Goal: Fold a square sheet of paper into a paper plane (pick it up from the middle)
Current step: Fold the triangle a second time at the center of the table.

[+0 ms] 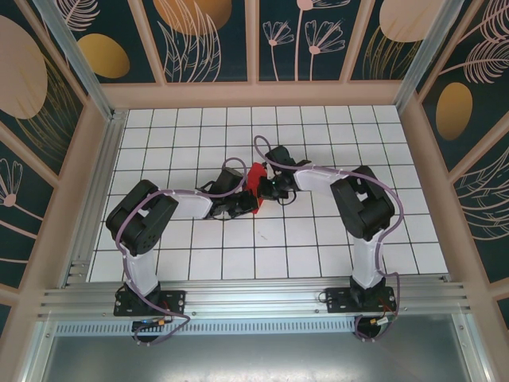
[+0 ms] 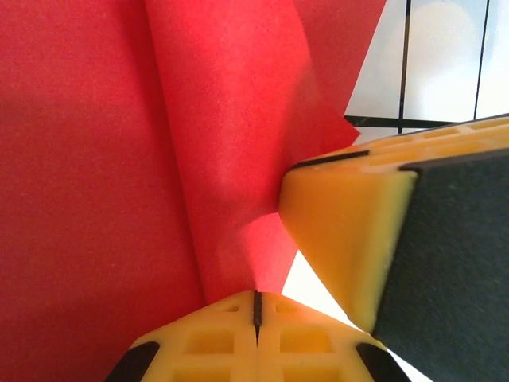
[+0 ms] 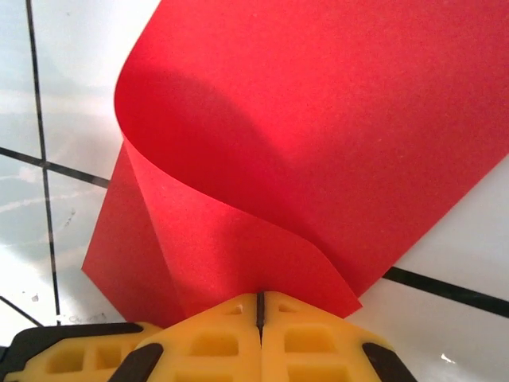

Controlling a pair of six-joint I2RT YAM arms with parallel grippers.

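— Both pinching?
— Yes. My left gripper and right gripper each clamp the square sheet of paper, which is curled at the table's middle. I'd align edges, then crease gently.

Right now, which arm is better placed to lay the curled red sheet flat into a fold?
Probably right: the right gripper pinches the curled-over flap of the sheet; the left gripper only clamps it alongside.
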